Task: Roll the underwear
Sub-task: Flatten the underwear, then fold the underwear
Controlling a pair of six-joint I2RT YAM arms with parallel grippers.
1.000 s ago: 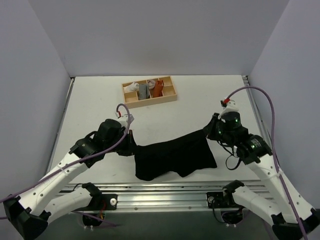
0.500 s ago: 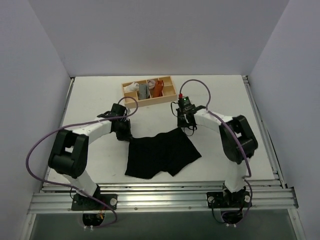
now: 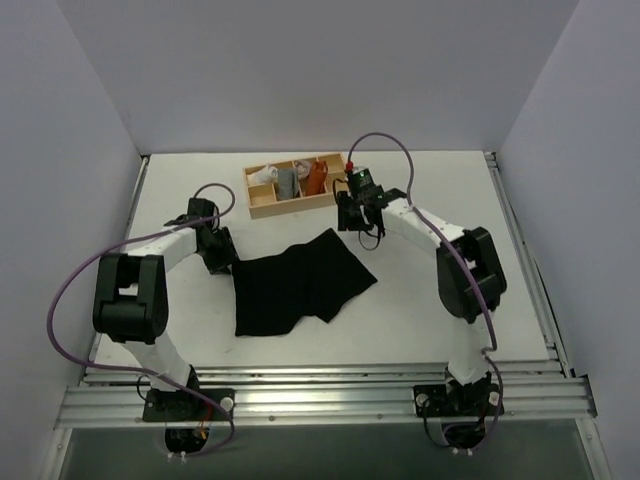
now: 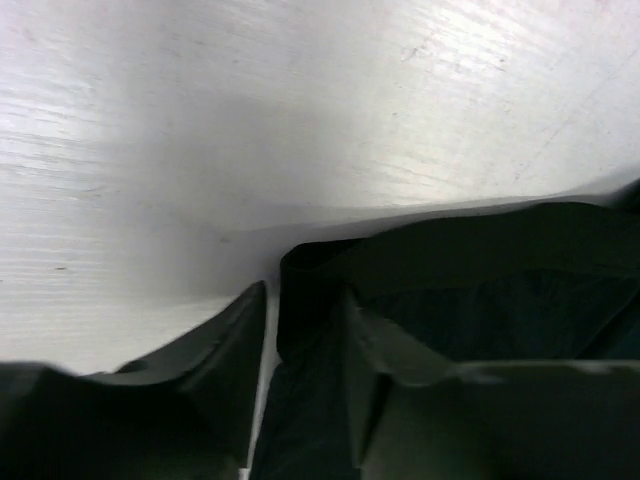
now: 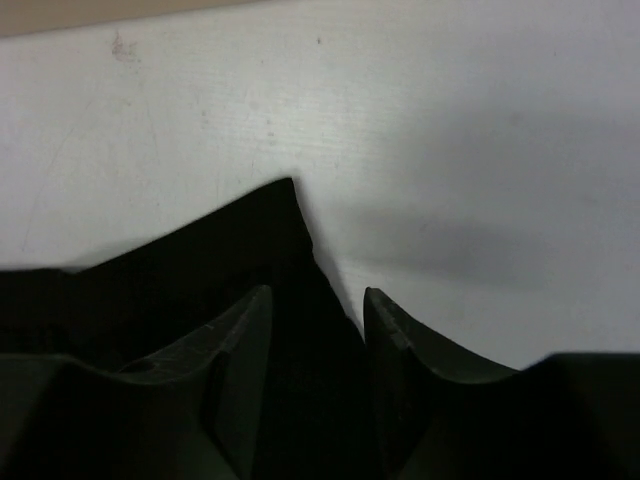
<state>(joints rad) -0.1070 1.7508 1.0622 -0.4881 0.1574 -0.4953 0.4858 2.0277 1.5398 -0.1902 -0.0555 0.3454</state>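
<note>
arms [image 3: 168,245] white with black joints; cables [image 3: 382,136] purple; right gripper [image 5: 315,295] dark grey

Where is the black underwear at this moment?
In the top view the underwear lies centrally, just nearer than the wooden tray, its far corners by the left fingers and right fingers.

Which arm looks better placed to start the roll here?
Probably left: the left gripper straddles a thick edge of the underwear, while the right gripper only spans a pointed corner.
</note>
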